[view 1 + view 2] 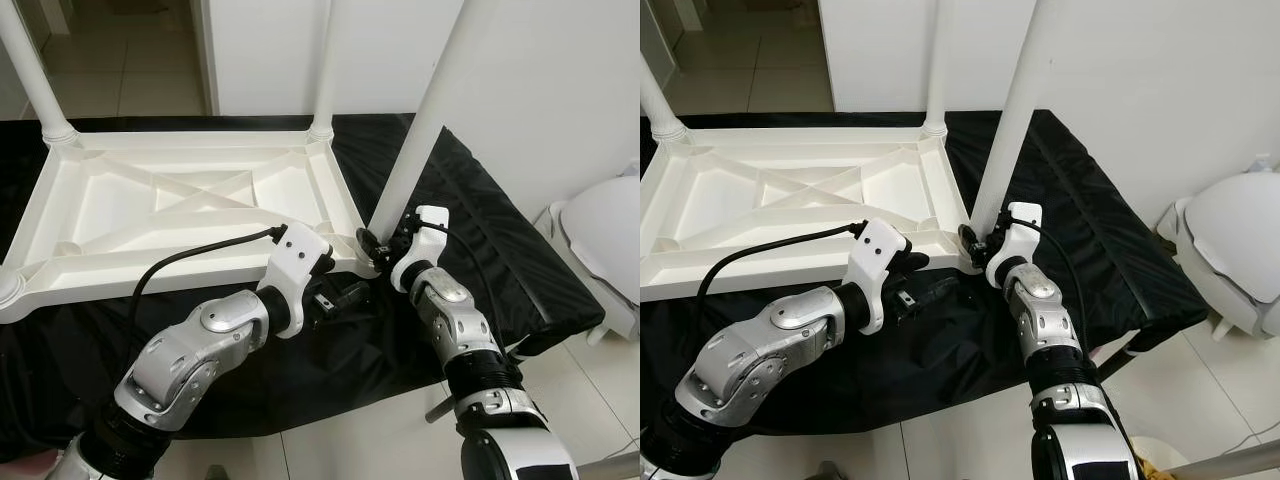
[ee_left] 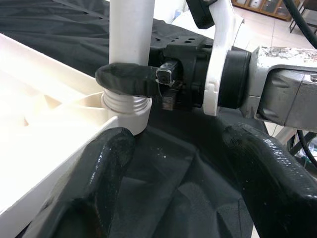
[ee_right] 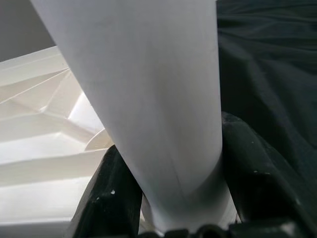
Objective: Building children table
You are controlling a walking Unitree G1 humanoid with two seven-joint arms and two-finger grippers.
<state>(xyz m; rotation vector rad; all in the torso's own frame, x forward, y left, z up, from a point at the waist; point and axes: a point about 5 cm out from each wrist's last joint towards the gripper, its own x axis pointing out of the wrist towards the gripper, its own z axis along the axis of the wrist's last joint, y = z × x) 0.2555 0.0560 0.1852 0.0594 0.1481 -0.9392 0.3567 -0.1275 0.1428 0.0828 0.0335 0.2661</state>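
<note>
one table leg (image 1: 420,130) cut off above, base in clamped right hand (image 1: 372,243); left hand (image 1: 345,297) agape

Upturned table (image 1: 180,200) on cloth (image 1: 470,200); stool (image 1: 610,240) to its right.

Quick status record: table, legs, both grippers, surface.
table: white tabletop upside down on black cloth
legs: three upright in corner sockets; near-left socket without one
right gripper: jaws shut around near-right leg just above its threaded base
left gripper: jaws open, low over the cloth beside that corner, holding nothing
</note>
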